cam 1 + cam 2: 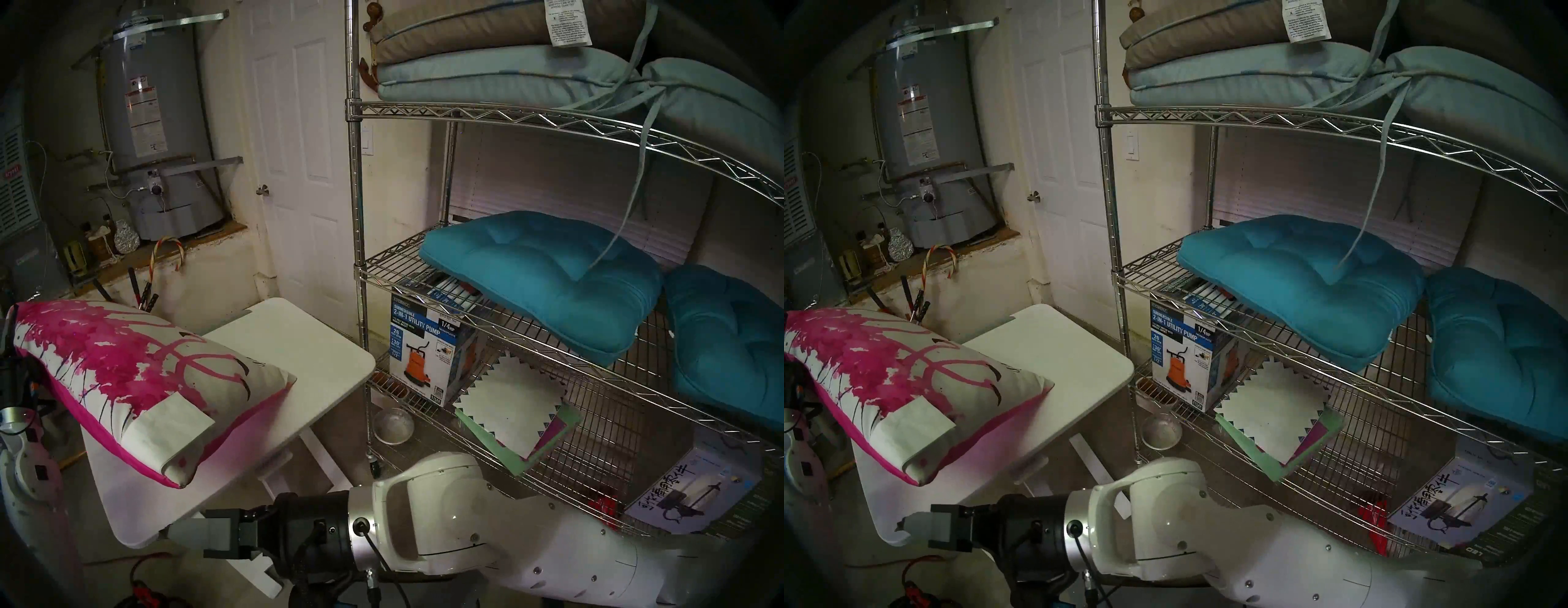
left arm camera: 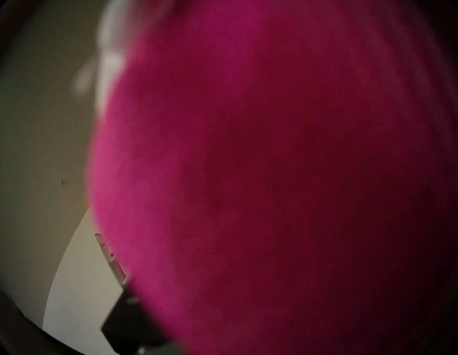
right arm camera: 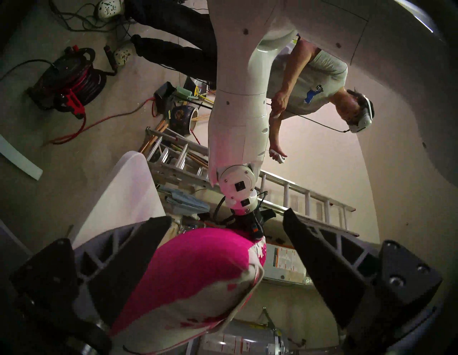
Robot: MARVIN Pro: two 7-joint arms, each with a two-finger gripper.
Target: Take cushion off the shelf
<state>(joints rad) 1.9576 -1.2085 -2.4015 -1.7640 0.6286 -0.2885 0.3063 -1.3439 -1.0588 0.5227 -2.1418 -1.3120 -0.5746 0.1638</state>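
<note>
Head stereo left shows the flamingo cushion (image 1: 140,373) off the chrome wire shelf (image 1: 360,263), tilted in the air above the small white table (image 1: 297,352) at the view's left, its far edge pinched by the left gripper (image 3: 250,230), whose jaws are pressed together on the fabric. The right gripper (image 1: 186,528) points left beneath the table's near edge, jaws spread wide and empty. Two teal tufted seat cushions (image 1: 547,280) lie on the shelf's middle tier.
</note>
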